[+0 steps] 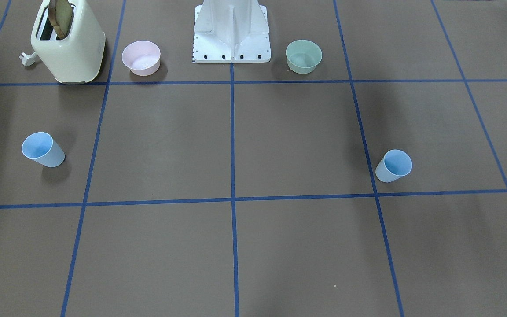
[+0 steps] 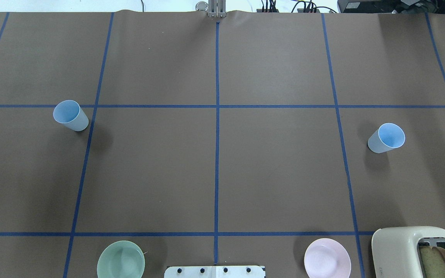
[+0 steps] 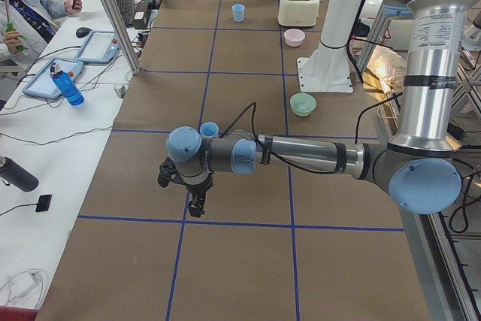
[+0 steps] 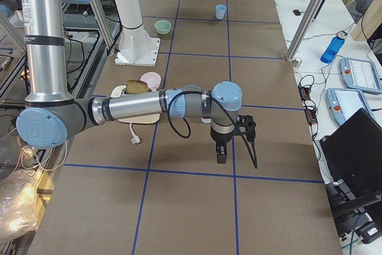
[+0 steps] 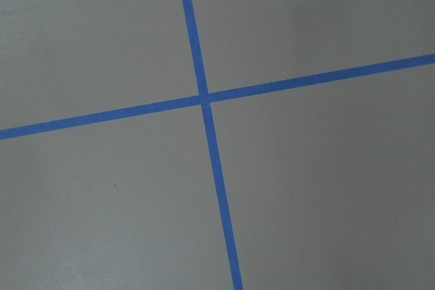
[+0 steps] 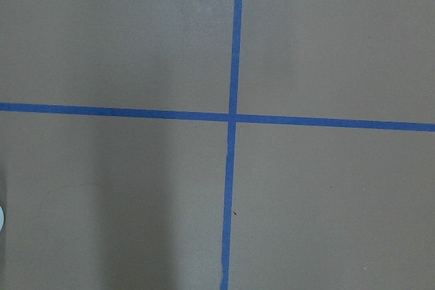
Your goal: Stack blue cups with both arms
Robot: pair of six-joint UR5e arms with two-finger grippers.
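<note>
Two light-blue cups stand upright and far apart on the brown table. One cup (image 2: 71,115) is on the robot's left and also shows in the front view (image 1: 393,166). The other cup (image 2: 386,138) is on the robot's right and also shows in the front view (image 1: 43,149). My left gripper (image 3: 197,208) hangs over the table beside the left cup (image 3: 209,128), which the wrist partly hides. My right gripper (image 4: 221,156) hangs over bare table. Both show only in the side views, so I cannot tell whether they are open or shut. The wrist views show only tape lines.
A cream toaster (image 1: 68,42) with toast, a pink bowl (image 1: 141,57), the white base stand (image 1: 231,33) and a pale green bowl (image 1: 303,56) line the robot's edge. Side tables with a water bottle (image 3: 66,85) and an operator flank the table.
</note>
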